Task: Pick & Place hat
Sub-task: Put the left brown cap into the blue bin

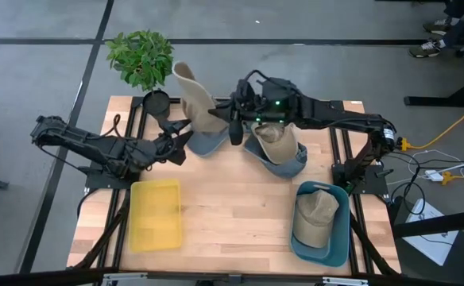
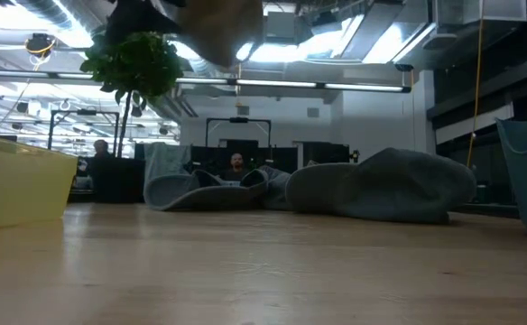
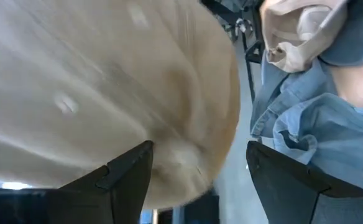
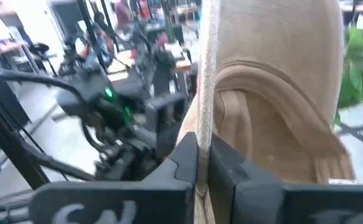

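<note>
While the right gripper (image 4: 201,163) pinches the edge of a tan hat (image 1: 194,99) with its fingers pressed tight on the fabric, the hat hangs lifted above the far side of the bench (image 1: 232,214). In the right wrist view the cloth runs straight up from between those fingers, which suggests the hat's weight is carried by this grip alone.

The left gripper (image 1: 176,139) sits just beside the hat's lower edge, its fingers (image 3: 128,171) spread wide. In the left wrist view the tan crown fills the space ahead of them, but they do not close on it. That reads as a handover: the left arm has either let go or not yet taken hold.

Two more hats lie on the bench, a blue one (image 1: 208,143) under the lifted hat and a tan-and-blue one (image 1: 278,149) below the right arm. A fourth hat (image 1: 315,216) already rests in the blue bin (image 1: 334,250), the likely drop point. The yellow tray (image 1: 155,214) holds nothing. A plant (image 1: 142,57) stands at the far left corner.
</note>
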